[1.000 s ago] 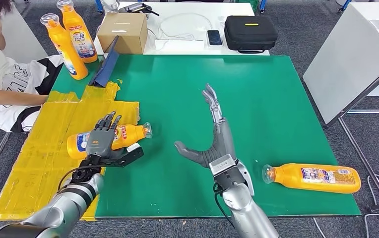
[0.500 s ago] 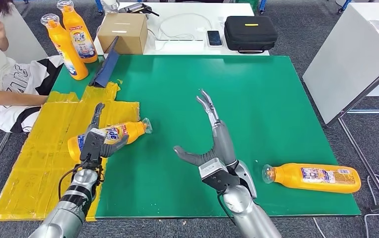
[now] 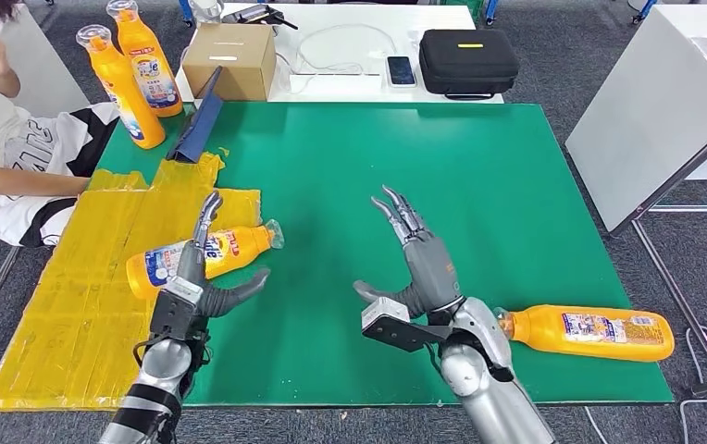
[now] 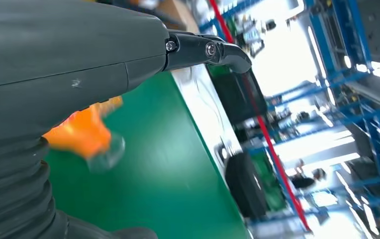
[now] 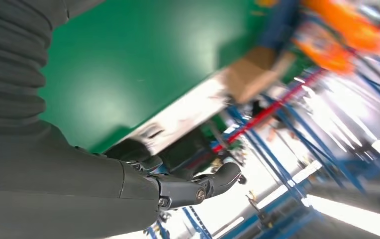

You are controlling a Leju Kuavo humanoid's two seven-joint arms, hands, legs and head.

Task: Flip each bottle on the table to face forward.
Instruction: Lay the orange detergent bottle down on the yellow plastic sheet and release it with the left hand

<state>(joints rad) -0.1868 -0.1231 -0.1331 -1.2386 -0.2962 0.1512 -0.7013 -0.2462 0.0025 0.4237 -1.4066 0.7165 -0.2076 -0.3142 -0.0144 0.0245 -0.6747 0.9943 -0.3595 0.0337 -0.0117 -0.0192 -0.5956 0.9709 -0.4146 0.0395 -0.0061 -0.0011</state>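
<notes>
The left hand (image 3: 194,277) is open and empty, fingers stretched forward and thumb out to the side. Its fingers lie over an orange plastic bottle with a clear cap (image 3: 204,256), which rests on its side on yellow tape (image 3: 72,277), cap toward the green table mat (image 3: 479,176). Whether they touch it I cannot tell.

The right hand (image 3: 424,264) is open, fingers spread, holding nothing. Just beside its wrist, on the outer side, a second orange plastic bottle (image 3: 586,331) lies on the mat.
</notes>
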